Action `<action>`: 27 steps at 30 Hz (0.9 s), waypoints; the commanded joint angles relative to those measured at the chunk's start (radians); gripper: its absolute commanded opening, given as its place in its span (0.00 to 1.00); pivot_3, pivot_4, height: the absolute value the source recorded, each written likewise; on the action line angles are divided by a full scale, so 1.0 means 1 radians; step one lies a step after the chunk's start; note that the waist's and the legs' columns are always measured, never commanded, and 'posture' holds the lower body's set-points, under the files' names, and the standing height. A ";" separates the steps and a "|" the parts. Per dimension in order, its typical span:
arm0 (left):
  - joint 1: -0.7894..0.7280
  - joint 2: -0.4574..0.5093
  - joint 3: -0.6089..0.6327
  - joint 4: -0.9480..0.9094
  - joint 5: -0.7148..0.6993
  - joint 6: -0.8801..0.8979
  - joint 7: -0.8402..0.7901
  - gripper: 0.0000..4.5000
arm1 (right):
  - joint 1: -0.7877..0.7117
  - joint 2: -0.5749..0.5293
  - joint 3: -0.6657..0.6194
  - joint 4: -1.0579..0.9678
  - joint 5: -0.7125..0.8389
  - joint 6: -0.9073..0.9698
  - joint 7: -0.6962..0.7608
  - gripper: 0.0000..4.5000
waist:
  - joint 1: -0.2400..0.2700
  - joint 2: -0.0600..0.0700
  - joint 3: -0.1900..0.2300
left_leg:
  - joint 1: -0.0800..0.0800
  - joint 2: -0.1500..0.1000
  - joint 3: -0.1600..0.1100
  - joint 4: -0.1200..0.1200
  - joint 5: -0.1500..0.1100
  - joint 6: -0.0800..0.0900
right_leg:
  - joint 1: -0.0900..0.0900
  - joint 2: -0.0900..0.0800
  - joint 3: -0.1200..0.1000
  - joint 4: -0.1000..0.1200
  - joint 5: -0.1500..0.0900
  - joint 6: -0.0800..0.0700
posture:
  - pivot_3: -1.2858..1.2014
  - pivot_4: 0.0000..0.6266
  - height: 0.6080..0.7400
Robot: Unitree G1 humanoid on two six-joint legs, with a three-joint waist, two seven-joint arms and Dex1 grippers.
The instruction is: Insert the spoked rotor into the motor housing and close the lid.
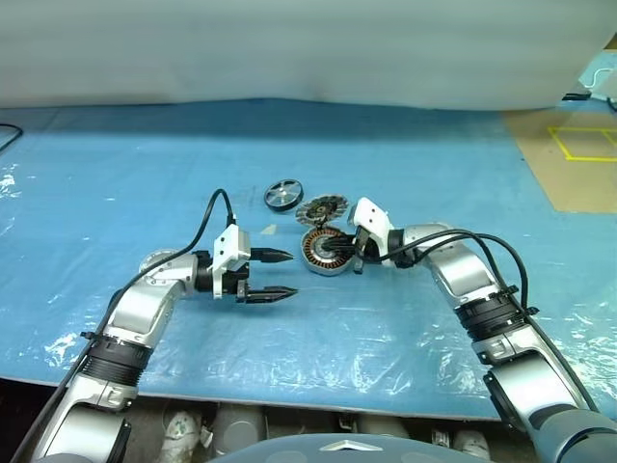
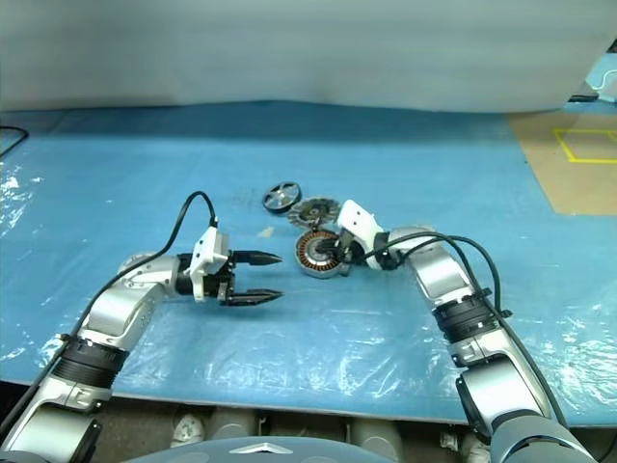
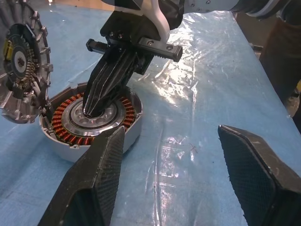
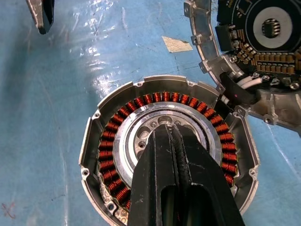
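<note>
Blue plastic sheet (image 1: pixel 116 193) covers the table; things sit near its middle

Left hand (image 1: pixel 278 275) at about 9 o'clock of the housing, well short of it, pointing toward it. Its two black fingers (image 3: pixel 96 179) stand wide apart, nothing between them. It hovers just above the sheet

Spoked rotor (image 1: pixel 283 195) lies flat on the sheet at roughly 11 o'clock of the housing, apart from it, untouched by either hand. Small dark wheel, bright rim, open spokes

A small pale scrap (image 4: pixel 177 44) lies on the sheet at roughly 10 o'clock of the housing

Motor housing (image 1: pixel 325 253) sits upright on the sheet, open. Ring of copper-orange windings (image 4: pixel 109 155) shows around a grey centre hub (image 4: pixel 141 136)

Lid (image 1: pixel 321 209) swung back, propped up at the housing's 12 o'clock rim, inner face exposed with a dark centre and small parts around it. Short wires (image 4: pixel 248 84) run from the lid side down to the housing's rim

Right hand (image 1: pixel 343 254) reaches in from 3 o'clock. Its fingers (image 4: pixel 176 179) are pressed together, holding nothing, tips down on the grey hub inside the winding ring

Bare brown floor with yellow tape marks (image 1: pixel 583 145) at the far right, past the sheet's edge
</note>
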 commanded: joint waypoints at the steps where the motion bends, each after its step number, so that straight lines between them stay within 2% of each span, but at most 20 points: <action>1: -0.008 0.003 0.004 -0.025 -0.012 -0.008 -0.008 0.74 | 0.030 -0.019 0.055 0.053 -0.082 -0.067 -0.017 0.01 | 0.000 0.000 0.000 | 0.001 0.000 0.000 0.000 0.000 0.000 | 0.001 0.000 0.000 0.000 0.000 0.000 | 0.52 0.24 1.00; 4: -0.013 0.004 0.008 -0.020 -0.013 -0.009 -0.009 0.74 | 0.035 -0.003 0.028 0.017 -0.034 -0.033 -0.001 0.01 | 0.000 -0.001 0.000 | 0.004 0.000 0.000 0.000 0.000 0.000 | 0.004 0.000 0.000 0.000 0.000 0.000 | 0.52 0.24 1.00; 8: -0.011 0.003 0.010 -0.022 -0.013 -0.011 -0.006 0.74 | 0.025 0.013 -0.066 -0.090 0.117 0.134 0.036 0.01 | 0.001 -0.001 0.000 | 0.005 0.000 0.000 0.000 0.000 0.000 | 0.005 0.000 0.001 0.000 0.000 0.000 | 0.52 0.24 1.00; 14: 0.007 0.024 0.043 -0.029 -0.030 0.016 0.009 0.74 | 0.032 -0.036 -0.173 -0.286 0.227 0.275 0.016 0.01 | 0.002 0.000 0.000 | -0.001 0.000 0.000 -0.001 0.000 0.000 | -0.001 0.000 0.000 0.000 0.000 0.000 | 0.52 0.24 1.00; 19: -0.014 0.041 0.113 0.011 -0.054 0.056 0.054 0.74 | 0.102 -0.101 -0.266 -0.446 0.291 0.367 -0.030 0.01 | 0.005 -0.001 0.000 | 0.000 0.000 0.000 -0.002 0.000 0.000 | -0.001 0.000 0.000 -0.001 0.000 0.000 | 0.52 0.24 1.00; 22: -0.086 0.069 0.149 0.139 -0.021 0.029 0.069 0.74 | 0.150 -0.127 -0.291 -0.493 0.307 0.390 -0.057 0.01 | 0.008 -0.001 0.000 | 0.000 0.000 0.000 -0.002 0.000 0.000 | 0.000 0.000 0.000 -0.002 0.000 0.000 | 0.52 0.24 1.00; 27: -0.278 0.074 0.148 0.434 0.083 -0.125 0.102 0.74 | 0.199 -0.143 -0.310 -0.530 0.316 0.400 -0.108 0.01 | 0.009 -0.001 0.000 | 0.001 -0.001 0.000 -0.001 0.000 0.000 | 0.001 0.000 0.002 -0.001 0.000 0.000 | 0.52 0.24 1.00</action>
